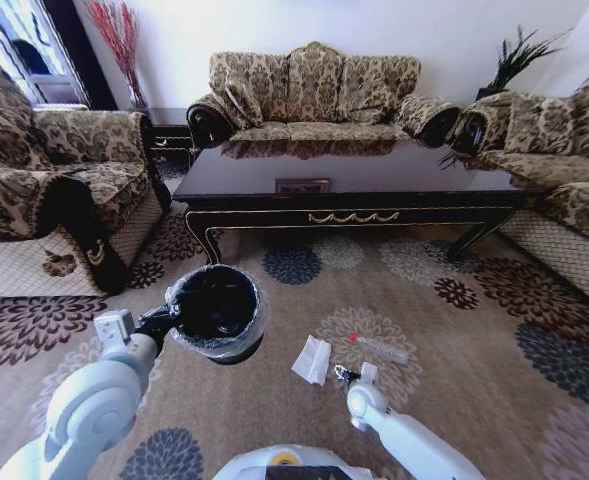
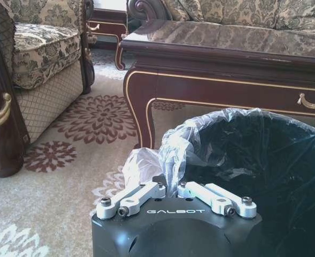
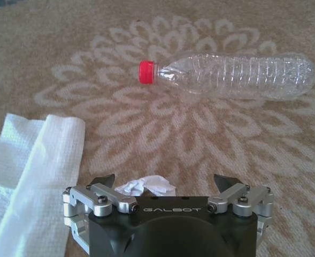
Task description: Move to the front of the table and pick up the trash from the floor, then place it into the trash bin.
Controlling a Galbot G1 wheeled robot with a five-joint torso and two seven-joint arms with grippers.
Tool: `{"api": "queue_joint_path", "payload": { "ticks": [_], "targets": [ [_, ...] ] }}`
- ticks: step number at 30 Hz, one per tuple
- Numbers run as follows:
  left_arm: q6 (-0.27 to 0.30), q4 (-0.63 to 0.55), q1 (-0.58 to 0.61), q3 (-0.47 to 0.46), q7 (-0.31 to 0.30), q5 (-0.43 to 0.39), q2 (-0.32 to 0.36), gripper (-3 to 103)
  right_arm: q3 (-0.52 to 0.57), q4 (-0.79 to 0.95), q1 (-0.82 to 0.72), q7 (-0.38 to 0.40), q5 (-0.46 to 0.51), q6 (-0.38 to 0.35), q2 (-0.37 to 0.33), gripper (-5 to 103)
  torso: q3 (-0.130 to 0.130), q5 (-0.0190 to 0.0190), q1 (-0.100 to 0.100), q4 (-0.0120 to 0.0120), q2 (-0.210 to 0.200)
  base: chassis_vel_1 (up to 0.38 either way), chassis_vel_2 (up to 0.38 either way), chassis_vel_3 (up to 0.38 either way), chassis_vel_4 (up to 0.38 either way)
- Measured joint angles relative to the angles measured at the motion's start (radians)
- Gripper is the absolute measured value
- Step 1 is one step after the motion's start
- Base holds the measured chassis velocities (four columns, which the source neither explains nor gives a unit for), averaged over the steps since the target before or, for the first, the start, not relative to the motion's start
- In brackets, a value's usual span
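Before me the floral carpet spreads across the room, ringed by patterned sofas, with the three-seat sofa against the far wall and an armchair off to my left. The long dark coffee table stands between them, its glossy top facing me and the gold ornament on its apron turned my way; from my left wrist I see its carved leg just beyond the bin. My left arm reaches forward on the left, and my left gripper is pinched tight on the rim of the black trash bin, with the crinkly clear liner bunched between my fingers. The bin hangs at my left hand over the carpet, short of the table, its mouth open toward me. My right arm is stretched low on the right, and my right gripper hovers just over the carpet with its jaws spread wide, holding nothing. The trash lies there on a pale flower in the carpet: a folded white paper napkin to the left side of my right hand, a clear plastic bottle with a red cap lying on its side a little farther out toward the table, and a small crumpled white scrap sitting right between my open fingertips, though I cannot tell whether they touch it.
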Motion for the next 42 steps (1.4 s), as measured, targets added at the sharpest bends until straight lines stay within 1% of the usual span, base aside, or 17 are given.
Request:
{"api": "queue_joint_path", "payload": {
  "ticks": [5,10,12,13,15,20,21,22,23,24,25,28,29,30,31,35,42],
  "targets": [
    [0.000,0.000,0.001,0.002,-0.001,0.005,0.000,4,-0.017,-0.027,-0.001,-0.010,-0.039,-0.005,0.015,100,0.000,0.0001,0.000,0.0000,0.000,0.000,0.000,0.000,0.000],
    [0.000,0.000,0.004,0.003,-0.001,0.009,-0.002,4,-0.019,-0.038,0.003,-0.024,-0.053,-0.005,0.022,101,0.000,0.0001,0.000,0.0000,0.000,0.000,0.000,0.000,0.000],
    [0.000,0.000,0.005,0.003,-0.001,0.012,-0.003,4,-0.022,-0.042,0.006,-0.041,-0.063,-0.005,0.021,95,0.000,0.0000,0.000,0.0000,0.000,0.000,0.000,0.000,0.000],
    [0.000,0.000,0.005,0.004,-0.001,0.013,-0.004,4,-0.025,-0.045,0.008,-0.048,-0.068,-0.005,0.021,90,0.000,0.0001,0.000,0.0000,0.000,0.000,0.000,0.000,0.000],
    [0.000,0.000,0.005,0.004,-0.001,0.014,-0.004,4,-0.026,-0.047,0.009,-0.050,-0.070,-0.005,0.021,90,0.000,0.0001,0.000,0.0000,0.000,0.000,0.000,0.000,0.000],
    [0.000,0.001,0.006,0.007,-0.001,0.017,-0.007,4,-0.036,-0.073,0.012,-0.068,-0.108,-0.006,0.026,62,0.000,0.0001,0.000,0.0000,0.000,0.000,0.000,0.000,0.000],
    [0.000,0.001,0.006,0.007,-0.001,0.017,-0.007,4,-0.036,-0.073,0.012,-0.068,-0.108,-0.006,0.026,62,0.000,0.0001,0.000,0.0000,0.000,0.000,0.000,0.000,0.000],
    [0.000,0.001,0.007,0.007,-0.001,0.017,-0.008,4,-0.038,-0.075,0.012,-0.071,-0.112,-0.006,0.027,57,0.000,0.0001,0.000,0.0000,0.000,0.000,0.000,0.000,0.000],
    [0.000,0.001,0.008,0.008,-0.001,0.017,-0.008,4,-0.039,-0.077,0.012,-0.072,-0.115,-0.006,0.028,57,0.000,0.0001,0.000,0.0001,0.000,0.000,0.000,0.000,0.000],
    [0.000,0.001,0.009,0.008,-0.001,0.018,-0.009,4,-0.040,-0.078,0.011,-0.073,-0.120,-0.006,0.030,51,0.000,0.0002,0.000,0.0002,0.000,0.000,0.000,0.000,0.000],
    [0.000,0.001,0.009,0.008,-0.001,0.018,-0.009,4,-0.040,-0.078,0.011,-0.073,-0.120,-0.006,0.030,51,0.000,0.0002,0.000,0.0002,0.000,0.000,0.000,0.000,0.000],
    [0.000,0.001,0.010,0.009,-0.001,0.021,-0.010,4,-0.042,-0.072,0.006,-0.074,-0.129,-0.005,0.029,36,0.000,0.0003,0.000,0.0003,0.000,0.000,0.000,0.000,0.000],
    [0.000,0.001,0.010,0.009,-0.001,0.022,-0.010,4,-0.042,-0.066,0.003,-0.074,-0.130,-0.005,0.026,36,0.000,0.0003,0.000,0.0002,0.000,0.000,0.000,0.000,0.000],
    [0.000,0.001,0.010,0.010,-0.001,0.023,-0.011,4,-0.042,-0.058,-0.002,-0.074,-0.131,-0.004,0.021,30,0.000,0.0001,0.000,0.0000,0.000,0.000,0.000,0.000,0.000],
    [0.000,0.001,0.010,0.010,-0.001,0.023,-0.011,4,-0.042,-0.058,-0.002,-0.074,-0.131,-0.004,0.021,30,0.000,0.0001,0.000,0.0000,0.000,0.000,0.000,0.000,0.000],
    [0.000,0.001,0.010,0.017,0.000,0.032,-0.015,4,-0.027,-0.026,-0.026,-0.077,-0.140,0.004,-0.004,8,0.000,0.0001,0.000,-0.0001,0.000,0.000,0.000,0.000,0.000],
    [0.000,0.001,0.011,0.030,0.002,0.043,-0.020,4,0.007,0.061,-0.074,-0.088,-0.150,0.015,-0.047,5,0.000,0.0003,0.000,-0.0001,0.000,0.000,0.000,0.000,0.000]
  ]
}}
